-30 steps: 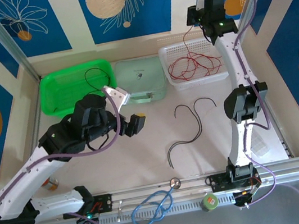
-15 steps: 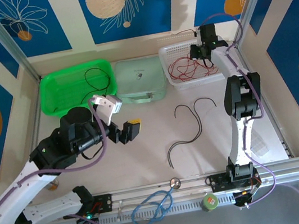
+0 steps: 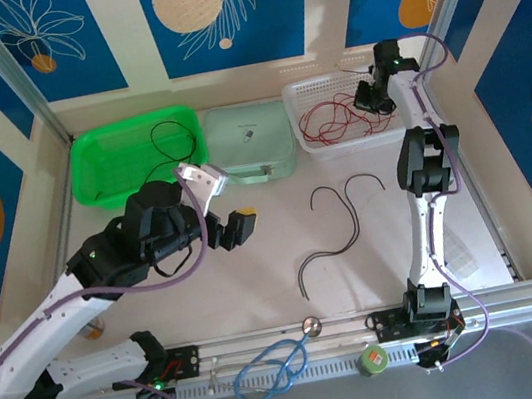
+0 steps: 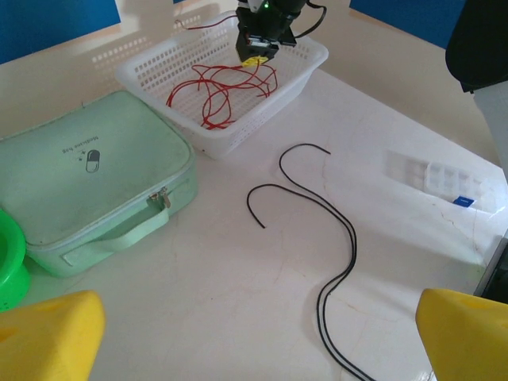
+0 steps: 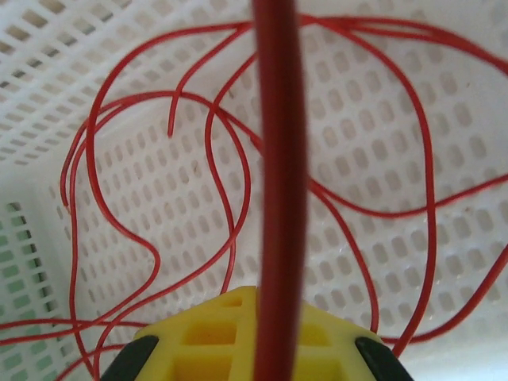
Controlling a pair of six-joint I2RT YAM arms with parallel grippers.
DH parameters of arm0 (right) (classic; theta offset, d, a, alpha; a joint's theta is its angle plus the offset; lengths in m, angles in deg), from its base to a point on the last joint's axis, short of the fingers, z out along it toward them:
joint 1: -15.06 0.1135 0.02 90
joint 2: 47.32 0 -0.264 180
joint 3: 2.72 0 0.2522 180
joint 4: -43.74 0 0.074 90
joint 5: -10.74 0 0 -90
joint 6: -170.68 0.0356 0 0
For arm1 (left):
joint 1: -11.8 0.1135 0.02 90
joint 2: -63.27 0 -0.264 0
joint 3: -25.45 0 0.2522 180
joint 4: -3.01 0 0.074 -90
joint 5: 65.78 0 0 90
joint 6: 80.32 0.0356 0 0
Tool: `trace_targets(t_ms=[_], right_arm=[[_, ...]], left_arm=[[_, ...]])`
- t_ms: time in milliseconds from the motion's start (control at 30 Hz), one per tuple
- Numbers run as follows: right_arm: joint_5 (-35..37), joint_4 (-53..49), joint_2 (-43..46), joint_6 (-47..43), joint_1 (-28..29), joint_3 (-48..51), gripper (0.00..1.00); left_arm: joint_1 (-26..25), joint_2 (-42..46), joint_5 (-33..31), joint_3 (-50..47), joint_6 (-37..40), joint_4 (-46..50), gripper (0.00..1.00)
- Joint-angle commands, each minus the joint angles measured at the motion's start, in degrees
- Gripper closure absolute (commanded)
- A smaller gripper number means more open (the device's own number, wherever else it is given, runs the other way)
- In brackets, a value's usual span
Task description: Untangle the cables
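The right fingers (image 3: 372,95) hang low over the white basket (image 3: 349,149), pinched tight on one red cable (image 5: 278,159) that runs straight up from their yellow tips. The other red cables (image 3: 334,120) lie looped inside the basket. Two black cables (image 4: 350,232) curve across the worktop (image 3: 260,291) nearby. The left fingers (image 3: 237,226) stand spread wide and empty above the worktop.

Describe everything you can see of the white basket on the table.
The white basket looks like plastic: rectangular, shallow, its floor and walls perforated with small slots. It sits upright at the table's far right, beside a mint-green case. Red cables lie looped inside, and the right tool, shut on one strand, hangs over them.
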Motion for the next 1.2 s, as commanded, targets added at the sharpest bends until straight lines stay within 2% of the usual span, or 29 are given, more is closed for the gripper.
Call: trace_targets(t_ms=[0,100,267,500,633,833,1000,1167], right_arm=[[-2.29,-7.52,-1.09,2.36,0.38,-3.68,0.93],[-3.11,-10.66,-2.82,2.76,0.12,-6.44,0.88],[-4.8,-14.78,-6.24,3.76,-0.63,-11.09,0.85],[-5.53,-14.62,-5.8,4.06,-0.67,-12.17,0.53],[-4.71,-14.4,-3.84,3.95,-0.67,-12.12,0.46],[-2.81,-14.26,0.95,3.18,0.05,-11.36,0.38],[1.11,-13.06,8.42,1.6,1.32,-6.1,0.29],[3.63,-6.71,21.29,1.81,2.54,9.16,0.27]], left_arm=[[-0.37,-0.04,-0.89,2.11,1.02,1.26,0.01],[-0.37,-0.23,-1.11,2.25,1.16,1.47,0.01],[-0.37,-0.49,-1.54,2.46,1.13,2.23,0.01],[-0.41,-1.42,-2.07,3.39,1.19,3.75,0.01],[-0.39,-4.03,-1.52,5.19,1.24,6.06,0.03],[-0.45,-12.15,0.62,8.96,1.24,11.73,0.13],[-0.8,-18.46,2.51,10.02,0.96,15.05,0.19],[-1.47,-24.03,6.36,9.61,0.21,17.61,0.28]])
